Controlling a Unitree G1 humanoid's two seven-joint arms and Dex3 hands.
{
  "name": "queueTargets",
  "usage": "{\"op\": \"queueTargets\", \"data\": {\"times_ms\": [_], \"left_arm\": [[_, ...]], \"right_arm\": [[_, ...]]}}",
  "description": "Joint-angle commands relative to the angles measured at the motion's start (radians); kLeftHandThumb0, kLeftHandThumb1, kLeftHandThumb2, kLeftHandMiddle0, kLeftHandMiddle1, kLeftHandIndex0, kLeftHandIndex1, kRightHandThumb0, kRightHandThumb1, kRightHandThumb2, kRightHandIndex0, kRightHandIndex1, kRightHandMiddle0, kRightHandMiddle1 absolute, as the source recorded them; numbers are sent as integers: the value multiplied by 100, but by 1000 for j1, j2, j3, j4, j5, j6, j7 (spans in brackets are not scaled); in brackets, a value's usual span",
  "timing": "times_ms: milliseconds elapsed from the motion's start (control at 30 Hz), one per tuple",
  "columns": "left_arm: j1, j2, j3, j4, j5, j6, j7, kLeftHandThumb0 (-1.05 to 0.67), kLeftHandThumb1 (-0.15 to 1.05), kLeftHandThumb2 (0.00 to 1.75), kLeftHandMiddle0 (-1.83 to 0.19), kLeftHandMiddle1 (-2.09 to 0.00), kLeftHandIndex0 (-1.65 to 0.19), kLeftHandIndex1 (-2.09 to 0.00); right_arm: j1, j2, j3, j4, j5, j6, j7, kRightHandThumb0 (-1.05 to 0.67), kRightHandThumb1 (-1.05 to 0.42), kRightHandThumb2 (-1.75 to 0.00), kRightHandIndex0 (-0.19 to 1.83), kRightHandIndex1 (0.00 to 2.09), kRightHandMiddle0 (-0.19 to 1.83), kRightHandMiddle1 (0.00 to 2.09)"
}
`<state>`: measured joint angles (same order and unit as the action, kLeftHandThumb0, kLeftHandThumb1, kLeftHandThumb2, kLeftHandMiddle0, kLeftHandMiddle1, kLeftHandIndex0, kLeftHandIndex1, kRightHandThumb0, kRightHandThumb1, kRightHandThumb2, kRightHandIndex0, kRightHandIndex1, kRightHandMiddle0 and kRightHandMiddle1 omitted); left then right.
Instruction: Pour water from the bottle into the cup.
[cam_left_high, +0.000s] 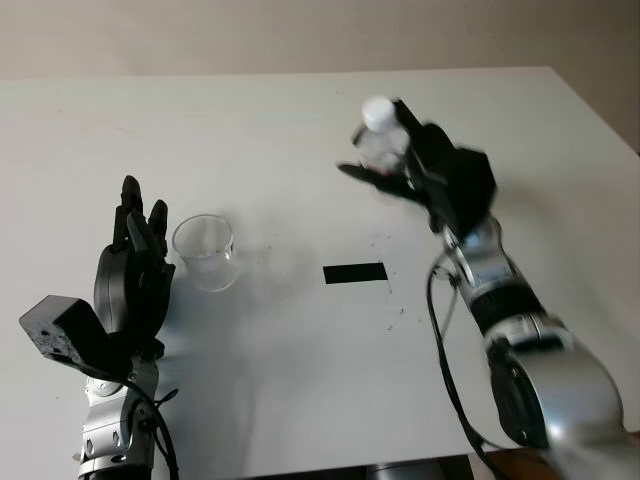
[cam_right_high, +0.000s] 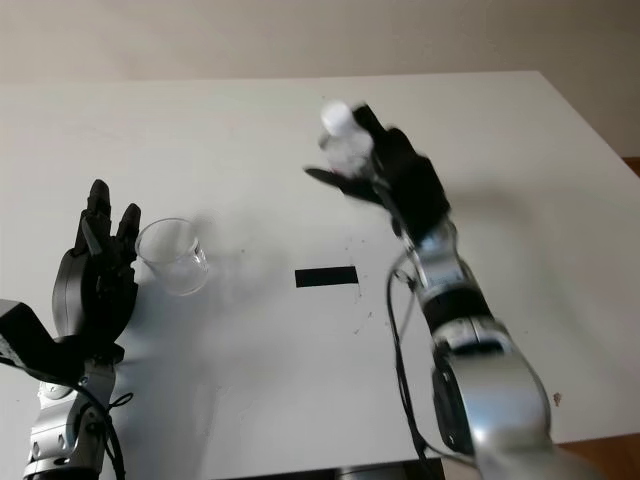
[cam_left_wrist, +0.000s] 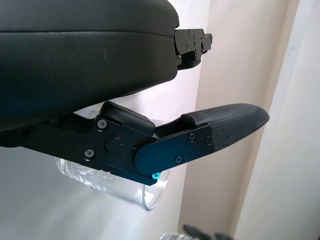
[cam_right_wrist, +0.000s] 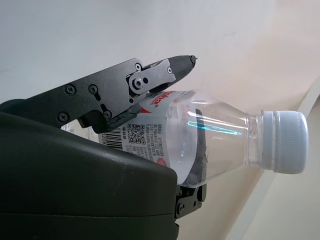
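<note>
Two hands share the work. The right hand (cam_left_high: 440, 175) clamps the bottle (cam_right_wrist: 200, 145), white cap (cam_right_wrist: 286, 141) on, lifted off the table (cam_left_high: 300, 400) at about two o'clock from the cup (cam_left_high: 205, 252), well apart. The bottle looks roughly upright, though it is blurred. The left hand (cam_left_high: 135, 275), open, sits just beside the cup at nine o'clock, probably to steady it. No pour can begin while the cap stays on.
</note>
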<state>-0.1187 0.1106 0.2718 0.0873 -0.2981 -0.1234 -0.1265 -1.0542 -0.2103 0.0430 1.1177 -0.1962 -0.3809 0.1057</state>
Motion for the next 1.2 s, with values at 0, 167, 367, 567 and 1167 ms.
{"op": "queueTargets", "data": {"times_ms": [0, 167, 367, 567, 1167], "left_arm": [[0, -9, -3, -2, 5, -10, 4, -88, 105, 76, 19, -33, 10, 0], [-2, -19, -7, -3, 8, -12, 16, -89, 105, 81, 19, -34, 10, 0], [-8, -26, -10, 17, 12, -40, 17, -92, 105, 83, 19, -30, 12, 0], [-9, -25, -12, 39, 14, -70, 11, -91, 105, 85, 19, -32, 12, 0], [-8, -30, -23, 20, 19, -43, 41, -90, 105, 86, 19, -34, 11, 0]], "right_arm": [[-66, 9, 20, 31, -21, 10, -15, -20, -105, -18, 94, 209, 89, 209], [-144, 33, 73, 82, -81, 31, -59, -21, -104, -17, 98, 209, 93, 209], [-190, 47, 145, 117, -161, 43, -100, -20, -104, -17, 98, 209, 90, 209], [-208, 41, 268, 131, -303, 8, -191, -18, -105, -13, 101, 209, 79, 209], [-287, 42, 573, 165, -645, -39, -487, -20, -104, -7, 77, 209, 23, 209]]}}
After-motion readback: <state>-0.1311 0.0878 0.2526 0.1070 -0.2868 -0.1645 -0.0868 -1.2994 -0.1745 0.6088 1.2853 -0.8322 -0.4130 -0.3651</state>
